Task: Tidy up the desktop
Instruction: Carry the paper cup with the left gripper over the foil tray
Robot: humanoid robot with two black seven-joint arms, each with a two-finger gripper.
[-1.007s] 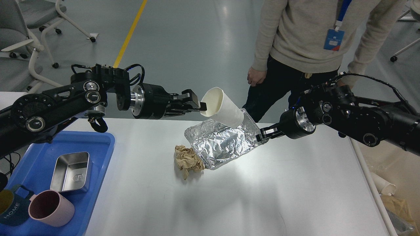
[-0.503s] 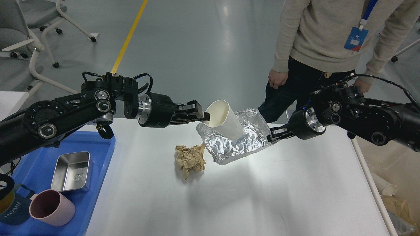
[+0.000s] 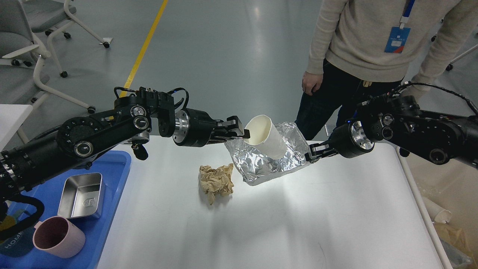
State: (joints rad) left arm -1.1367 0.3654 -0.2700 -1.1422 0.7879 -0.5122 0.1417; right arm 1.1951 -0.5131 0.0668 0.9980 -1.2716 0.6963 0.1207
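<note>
Left hand (image 3: 244, 133) closed on rim of white paper cup (image 3: 266, 136), tilted, held above the counter (image 3: 298, 216). Right hand (image 3: 310, 155) pinching right edge of foil bag (image 3: 270, 162), just right of the cup. Crumpled brown paper (image 3: 216, 181) left of the foil; blue tray (image 3: 112, 209) far left on the white counter
</note>
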